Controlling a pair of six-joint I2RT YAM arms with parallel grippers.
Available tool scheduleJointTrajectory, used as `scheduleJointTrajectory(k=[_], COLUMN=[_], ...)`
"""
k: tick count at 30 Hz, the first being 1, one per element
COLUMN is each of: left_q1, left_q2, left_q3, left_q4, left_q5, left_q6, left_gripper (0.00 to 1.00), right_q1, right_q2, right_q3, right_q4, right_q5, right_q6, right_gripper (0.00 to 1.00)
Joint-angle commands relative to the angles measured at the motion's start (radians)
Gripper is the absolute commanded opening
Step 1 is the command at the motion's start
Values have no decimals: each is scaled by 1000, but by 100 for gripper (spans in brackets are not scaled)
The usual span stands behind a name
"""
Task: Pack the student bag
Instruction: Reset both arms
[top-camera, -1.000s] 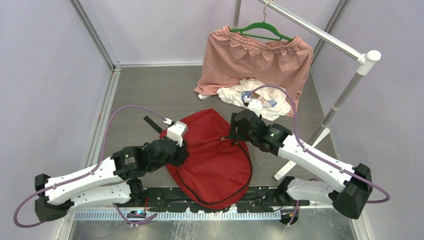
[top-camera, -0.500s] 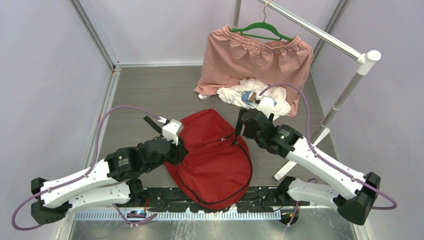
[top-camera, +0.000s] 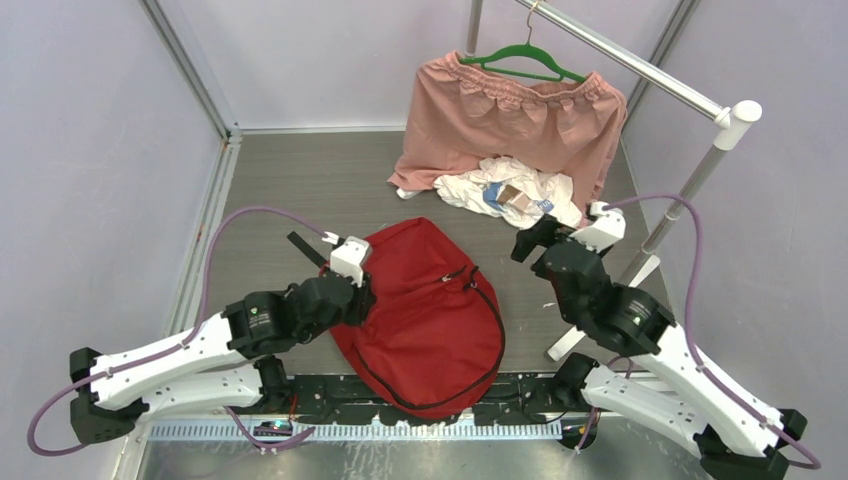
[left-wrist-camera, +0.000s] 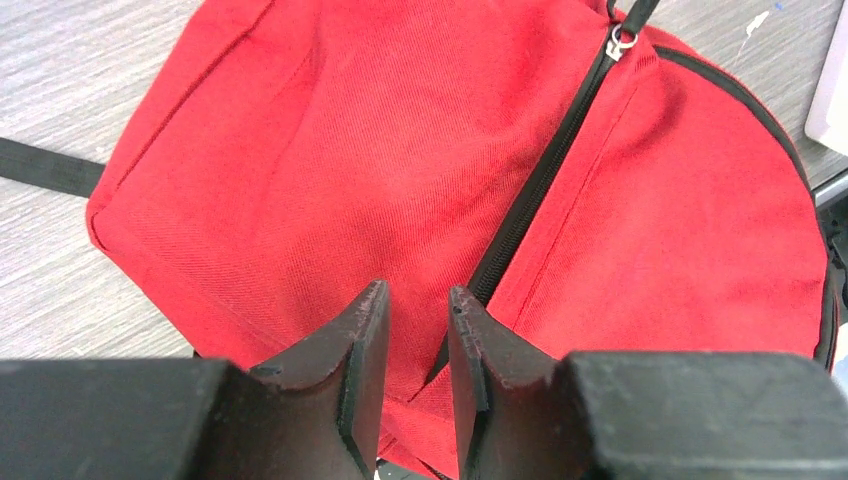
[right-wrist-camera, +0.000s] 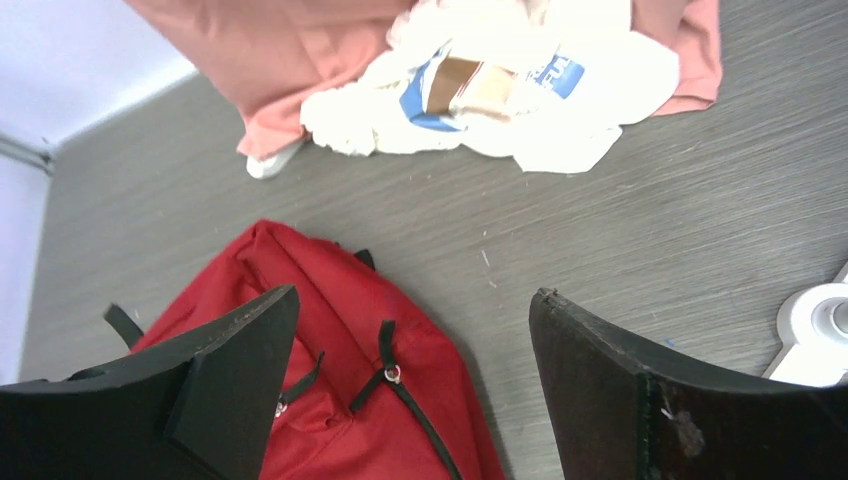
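The student bag (top-camera: 430, 320) lies flat on the table, dark red with black zipper trim (left-wrist-camera: 545, 170) and a pull (right-wrist-camera: 392, 374) near its top. My left gripper (top-camera: 360, 298) sits at the bag's near left edge. Its jaws (left-wrist-camera: 418, 290) stand narrowly apart, with nothing between them. My right gripper (top-camera: 530, 240) hovers over bare table to the right of the bag (right-wrist-camera: 340, 290). It is wide open (right-wrist-camera: 415, 292) and holds nothing.
A pale pink garment (top-camera: 510, 110) hangs on a green hanger from the metal rail (top-camera: 640, 65) at the back. A white printed cloth (top-camera: 510, 190) lies below it. The rail's white foot (right-wrist-camera: 815, 320) stands to the right. A black strap (top-camera: 305, 245) sticks out to the bag's left.
My right gripper drew away from the bag's zipper pull, moving right, and its jaws widened. My left arm shifted slightly left and back, staying at the bag's edge.
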Motion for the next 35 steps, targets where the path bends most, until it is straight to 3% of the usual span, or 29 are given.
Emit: scheduleJointTrajectory(k=[1, 4, 7, 12, 19, 20, 22, 28, 35], left_q1=[2, 2, 1, 2, 1, 1, 1, 1, 1], left_q2=[-44, -83, -154, -306, -328, -316, -281, -131, -72], left_q3=[48, 50, 69, 62, 172, 190, 228, 343, 356], left_q4=[20, 25, 48, 98, -140, -151, -149, -226, -197], left_q5=[-80, -105, -126, -203, -562, -586, -580, -642, -670], left_q6=[3, -16, -54, -19, -109, -104, -40, -135, -170], left_gripper=[30, 30, 21, 21, 22, 35, 98, 100, 100], right_q1=[-1, -1, -2, -2, 0, -1, -1, -1, -1], right_q2=[-83, -133, -171, -215, -242, -240, -239, -234, -239], right_q3=[-22, -24, -25, -29, -38, -36, -37, -35, -29], right_q4=[52, 35, 23, 6, 2, 0, -1, -7, -22], right_q5=[140, 188, 210, 235, 243, 245, 248, 250, 252], right_q6=[47, 60, 54, 52, 41, 42, 46, 55, 60], right_gripper=[92, 94, 95, 95, 95, 95, 95, 95, 95])
